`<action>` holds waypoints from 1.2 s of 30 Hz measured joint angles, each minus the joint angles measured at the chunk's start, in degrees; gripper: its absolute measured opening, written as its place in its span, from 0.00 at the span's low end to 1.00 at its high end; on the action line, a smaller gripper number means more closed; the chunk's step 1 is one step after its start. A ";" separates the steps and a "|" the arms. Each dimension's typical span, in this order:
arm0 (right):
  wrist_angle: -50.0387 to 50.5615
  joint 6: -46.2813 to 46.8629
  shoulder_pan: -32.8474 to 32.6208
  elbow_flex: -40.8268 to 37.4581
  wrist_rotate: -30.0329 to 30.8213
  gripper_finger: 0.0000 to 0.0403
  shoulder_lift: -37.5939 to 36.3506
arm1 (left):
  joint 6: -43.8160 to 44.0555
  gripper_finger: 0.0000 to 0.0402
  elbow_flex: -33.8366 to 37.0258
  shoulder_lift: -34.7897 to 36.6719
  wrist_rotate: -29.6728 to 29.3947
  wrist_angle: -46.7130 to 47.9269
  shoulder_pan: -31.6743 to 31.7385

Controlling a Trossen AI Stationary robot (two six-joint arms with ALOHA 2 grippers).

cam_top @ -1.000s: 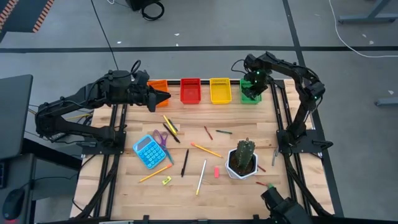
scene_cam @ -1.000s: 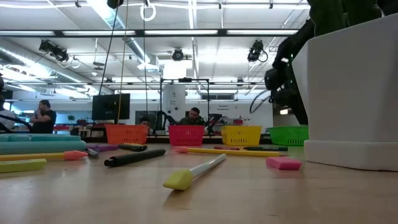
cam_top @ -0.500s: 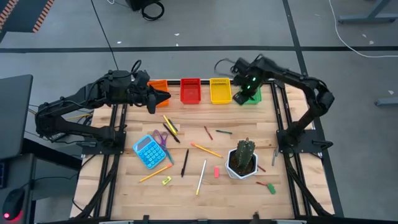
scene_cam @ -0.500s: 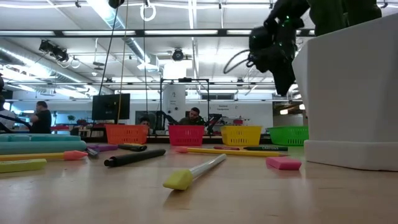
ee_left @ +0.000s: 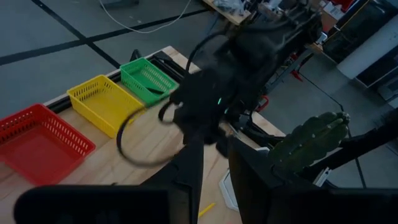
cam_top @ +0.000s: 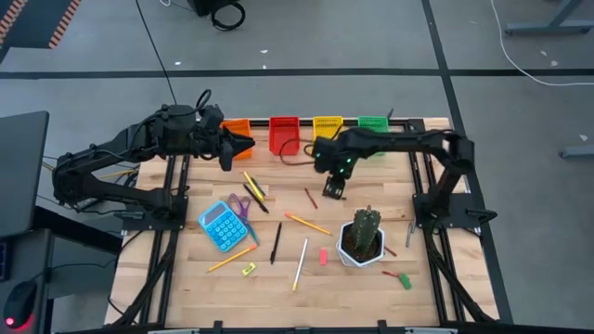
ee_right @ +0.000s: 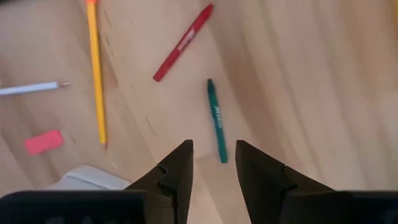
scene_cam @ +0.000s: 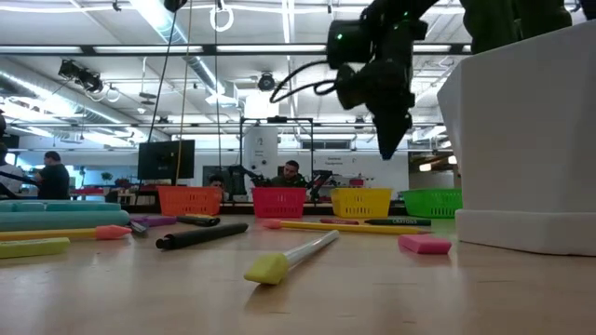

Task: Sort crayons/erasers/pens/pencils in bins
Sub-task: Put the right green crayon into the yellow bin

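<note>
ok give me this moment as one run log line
right gripper: open, empty, above green crayon mid-table | left gripper: waiting near orange bin | loose items on table: unsorted

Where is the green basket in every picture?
High view: green bin at the far edge, rightmost in the row.
Low view: far right, by the white pot.
Left wrist view: upper middle.
Right wrist view: not in it.
Shared landmark: the yellow bin beside it.

My right gripper (cam_top: pixel 333 190) hangs over mid-table, arm stretched across, fingers parted and holding nothing. My left gripper (cam_top: pixel 243 144) waits near the back-left edge, fingers slightly apart.
</note>
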State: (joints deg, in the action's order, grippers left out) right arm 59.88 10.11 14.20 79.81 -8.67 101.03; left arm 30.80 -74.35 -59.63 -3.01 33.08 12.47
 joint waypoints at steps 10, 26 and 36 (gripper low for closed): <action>-2.33 -5.72 -2.67 -0.09 1.71 0.31 9.19 | -0.02 0.21 0.00 0.02 0.09 0.09 -0.28; -6.43 -14.88 -3.57 -0.59 6.52 0.31 11.89 | 1.51 0.21 0.07 -0.79 0.08 -0.04 -0.28; -10.81 -15.47 -3.61 -4.66 6.53 0.31 11.87 | 1.55 0.21 0.04 -0.79 0.02 -0.09 -0.26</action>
State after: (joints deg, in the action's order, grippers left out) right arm 49.07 -5.37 10.59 75.15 -2.14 112.90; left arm 32.35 -74.30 -60.42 -2.98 32.99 12.21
